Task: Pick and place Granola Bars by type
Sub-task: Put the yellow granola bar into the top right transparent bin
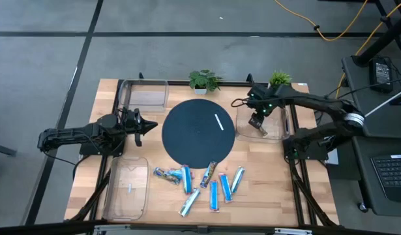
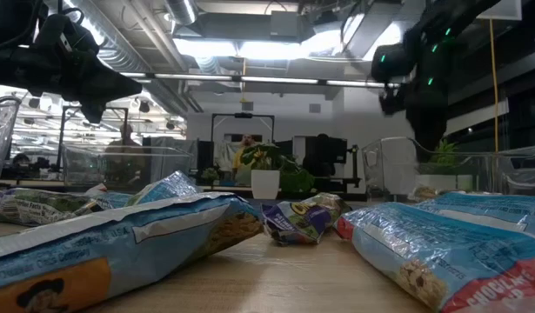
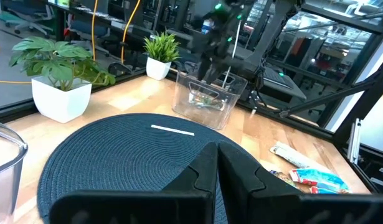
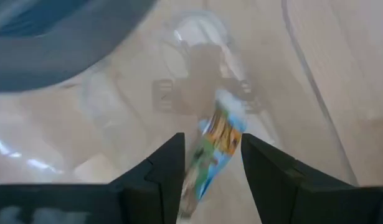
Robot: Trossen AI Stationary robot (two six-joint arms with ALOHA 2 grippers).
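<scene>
Several blue foil Granola Bars (image 1: 200, 183) lie loose on the wood near the table's front edge, and they fill the foreground of the low view (image 2: 119, 243). One green-wrapped bar (image 4: 219, 140) lies in the clear bin (image 1: 278, 130) at the far right and also shows in the left wrist view (image 3: 203, 99). My right gripper (image 4: 211, 142) hangs open above that bin, pointing down. Its fingers stand apart on either side of the bar below and touch nothing. My left gripper (image 1: 145, 126) waits shut and level at the left of the mat.
A dark round mat (image 1: 198, 132) with a thin white stick (image 1: 219, 122) on it fills the table's middle. Clear bins stand at the far left (image 1: 145, 94) and near left (image 1: 127, 189). Two potted plants (image 1: 203, 80) (image 1: 279, 79) stand along the far edge.
</scene>
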